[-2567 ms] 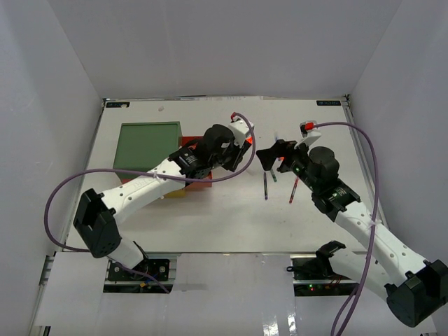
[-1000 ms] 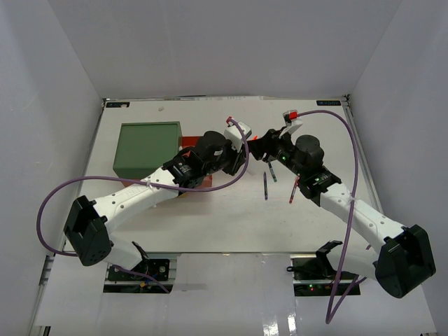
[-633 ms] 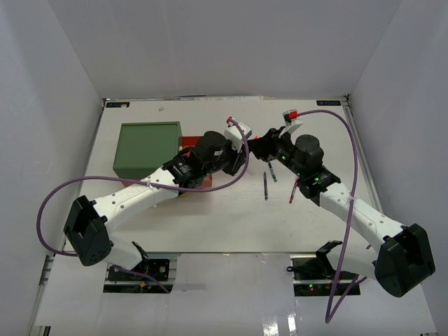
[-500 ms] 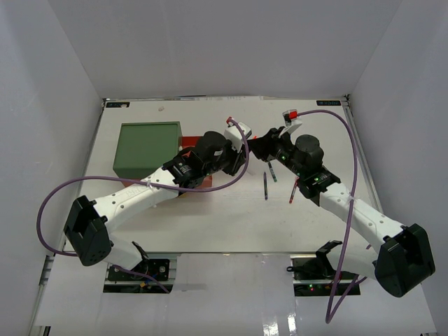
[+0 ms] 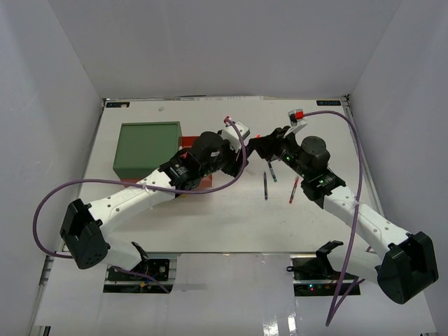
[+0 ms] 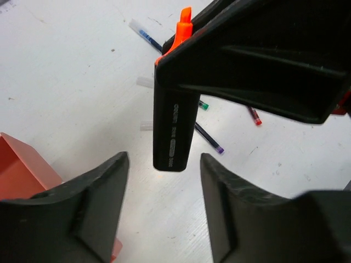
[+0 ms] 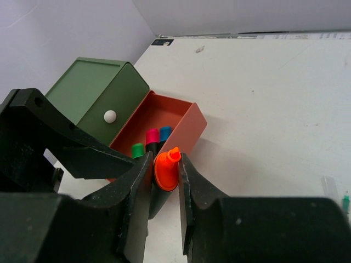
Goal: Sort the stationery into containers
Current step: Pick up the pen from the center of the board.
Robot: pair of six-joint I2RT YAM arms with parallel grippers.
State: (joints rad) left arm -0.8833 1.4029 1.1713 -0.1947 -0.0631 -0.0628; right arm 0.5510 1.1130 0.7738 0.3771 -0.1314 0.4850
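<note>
A stubby black highlighter [image 6: 174,118] with an orange cap [image 7: 166,172] hangs above the table, and my right gripper [image 7: 164,160] is shut on its cap end. My left gripper [image 6: 163,163] is open just below the highlighter's black base, with a finger on each side and neither touching it. In the top view both grippers meet right of the containers [image 5: 147,148], the left gripper [image 5: 243,152] facing the right gripper [image 5: 256,145]. The red-orange drawer [image 7: 184,121] stands pulled out under the green tier [image 7: 94,90]. It holds highlighters with green [image 7: 137,149], pink and blue caps.
Thin pens lie loose on the white table right of the drawers: one [image 5: 266,186] near the middle, a red one [image 5: 292,190] and a short one [image 5: 272,172]. The left arm's purple cable [image 5: 241,164] loops beside the grippers. White walls close in the table.
My left gripper's jaws have spread apart and let go of the highlighter, which stays in my right gripper. The right gripper closed on its cap about a second ago.
</note>
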